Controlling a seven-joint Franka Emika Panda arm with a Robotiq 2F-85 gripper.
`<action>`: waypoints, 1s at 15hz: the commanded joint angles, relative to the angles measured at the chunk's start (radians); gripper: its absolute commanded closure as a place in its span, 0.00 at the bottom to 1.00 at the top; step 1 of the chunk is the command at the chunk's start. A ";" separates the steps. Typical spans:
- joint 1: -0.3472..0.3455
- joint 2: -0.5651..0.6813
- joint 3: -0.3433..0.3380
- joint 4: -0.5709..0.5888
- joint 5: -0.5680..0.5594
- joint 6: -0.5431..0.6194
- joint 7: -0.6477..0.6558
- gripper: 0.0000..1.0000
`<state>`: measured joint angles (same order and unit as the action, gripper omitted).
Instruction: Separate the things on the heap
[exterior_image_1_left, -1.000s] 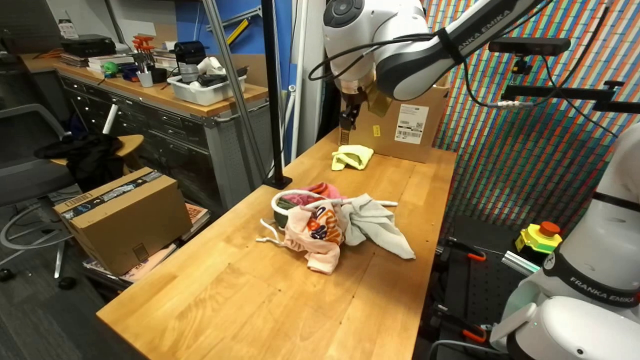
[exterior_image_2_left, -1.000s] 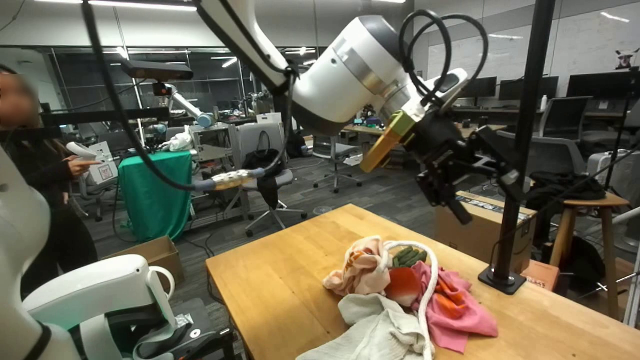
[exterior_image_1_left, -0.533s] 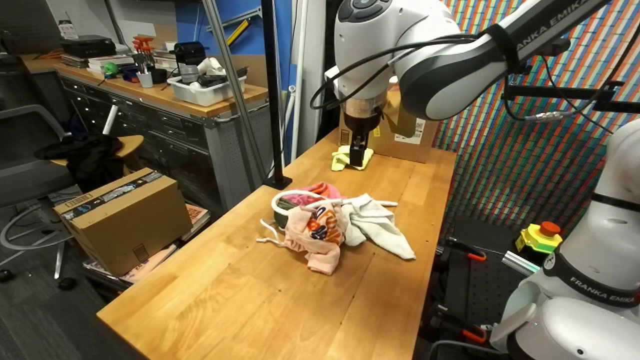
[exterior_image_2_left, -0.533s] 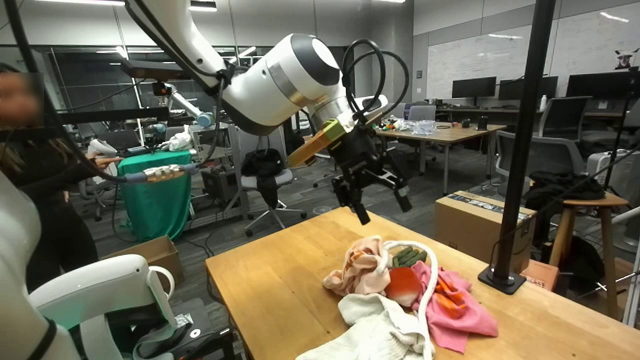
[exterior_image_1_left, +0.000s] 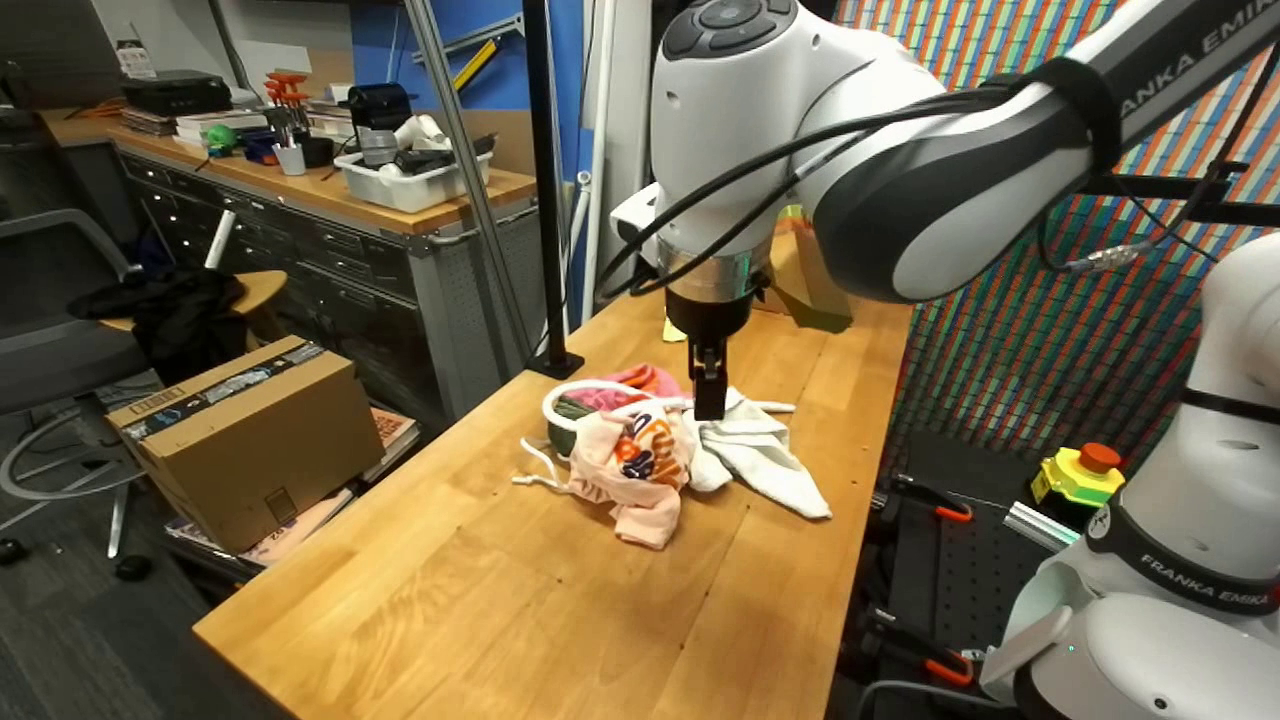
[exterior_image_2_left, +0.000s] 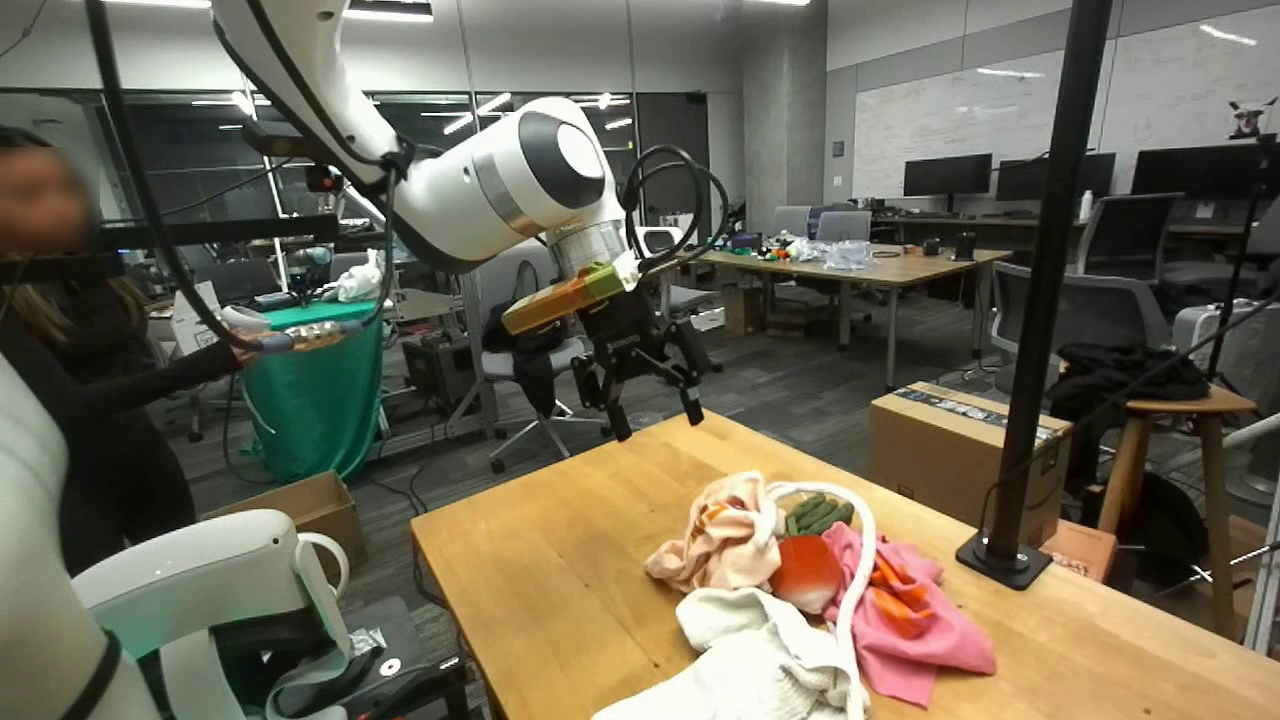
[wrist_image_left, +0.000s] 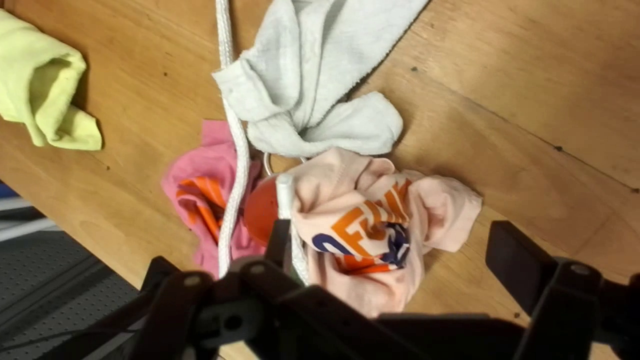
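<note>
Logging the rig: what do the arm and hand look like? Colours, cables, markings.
Arm: white, rounded, with dark grey patches and a black band lettered FRANKA EMIKA in white. A silver ring sits above the hand. Black cables loop outside; an orange and lime block sits near the hand. The hand is mostly black, with two jointed fingers, blunt-tipped.
</note>
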<state>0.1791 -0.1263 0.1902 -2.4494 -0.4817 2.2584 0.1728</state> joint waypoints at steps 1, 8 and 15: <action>-0.005 0.063 0.031 0.005 -0.036 0.106 0.150 0.00; 0.018 0.240 0.011 0.043 -0.231 0.195 0.546 0.00; 0.077 0.373 -0.014 0.101 -0.245 0.191 0.701 0.00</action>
<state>0.2185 0.1945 0.2016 -2.3993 -0.7124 2.4395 0.8259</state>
